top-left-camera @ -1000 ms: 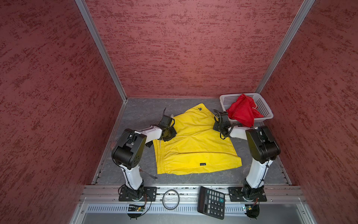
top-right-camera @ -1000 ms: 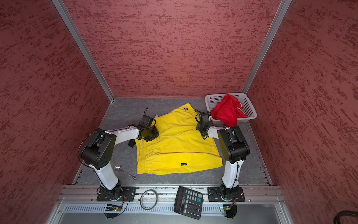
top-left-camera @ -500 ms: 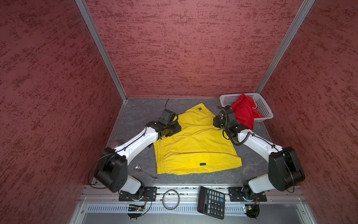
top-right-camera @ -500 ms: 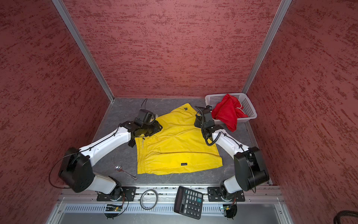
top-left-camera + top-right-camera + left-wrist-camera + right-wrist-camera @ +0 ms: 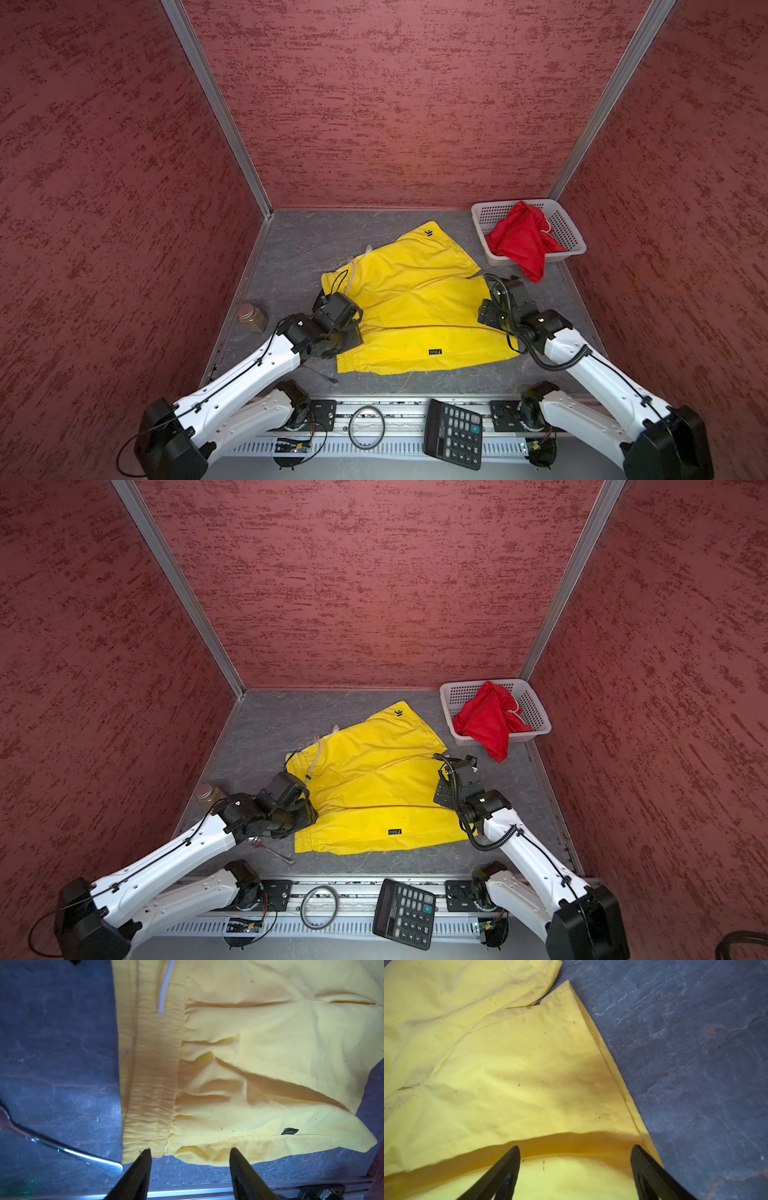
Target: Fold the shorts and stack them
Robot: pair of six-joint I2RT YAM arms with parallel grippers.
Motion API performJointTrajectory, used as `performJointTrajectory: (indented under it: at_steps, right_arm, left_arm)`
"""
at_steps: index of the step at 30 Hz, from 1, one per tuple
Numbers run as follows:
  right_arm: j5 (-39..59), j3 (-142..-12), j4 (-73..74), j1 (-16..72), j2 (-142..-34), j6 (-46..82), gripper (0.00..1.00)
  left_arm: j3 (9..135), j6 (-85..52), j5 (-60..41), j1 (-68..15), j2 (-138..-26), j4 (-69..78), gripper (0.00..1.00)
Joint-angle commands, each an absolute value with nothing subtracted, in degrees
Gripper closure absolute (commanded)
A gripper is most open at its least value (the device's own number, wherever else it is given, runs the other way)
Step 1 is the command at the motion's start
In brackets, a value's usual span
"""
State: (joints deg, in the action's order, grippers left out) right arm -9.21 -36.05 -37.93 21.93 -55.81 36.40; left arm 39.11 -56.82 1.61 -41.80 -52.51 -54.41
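Both arms have drawn back from the far side of the yellow shorts to the near half, and a jar by the left wall now shows. The shorts lie as before.

They are spread flat mid-bench, waistband to the left, leg hems to the right. Bare bench runs along the far side, a strip on the left and a narrow strip before the front rail. A spoon lies on that left strip, just off the waistband's near corner. Right of the hems the bench is bare up to the wall.

The left fingers stand apart, holding nothing, tips at the shorts' near edge, one by the waistband corner. The right fingers are spread wide and empty over the near leg, beside its hem; contact cannot be told.

The red shorts sit in the basket at the far right corner, one end hanging over its near rim.
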Motion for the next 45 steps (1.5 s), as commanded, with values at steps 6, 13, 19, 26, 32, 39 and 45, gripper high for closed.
performJointTrajectory:
  at_steps: [6, 13, 19, 26, 32, 39, 45]
  right_arm:
    - [-10.05, -32.86, -42.72, 22.16, -55.95, 41.72, 0.09]
    - [-10.13, -32.74, -43.02, 22.22, -56.49, 42.58, 0.17]
    - [-10.15, -32.84, -44.26, 22.23, -57.75, 43.65, 0.20]
    - [-10.45, -34.96, -46.99, 22.21, -60.59, 43.07, 0.13]
    - [-11.70, -38.81, -50.71, 22.21, -60.03, 42.42, 0.13]
    - [-11.50, -49.75, -63.13, 22.78, -61.55, 38.28, 0.19]
    - [-8.77, -50.40, -71.83, 26.96, -63.84, 38.71, 0.31]
  left_arm:
    - [33.43, -64.79, 2.66, -49.01, -51.67, -55.11, 0.37]
    - [29.46, -65.35, 3.27, -49.35, -52.76, -50.15, 0.40]
    - [26.01, -65.95, 2.64, -49.28, -53.18, -47.56, 0.43]
    - [21.95, -65.91, 1.74, -46.91, -55.67, -43.42, 0.52]
    - [19.25, -64.03, -0.68, -42.06, -54.61, -42.46, 0.92]
    - [18.65, -61.36, -2.01, -38.44, -50.48, -45.27, 1.00]
    - [18.07, -60.28, -3.53, -36.33, -48.61, -45.73, 1.00]
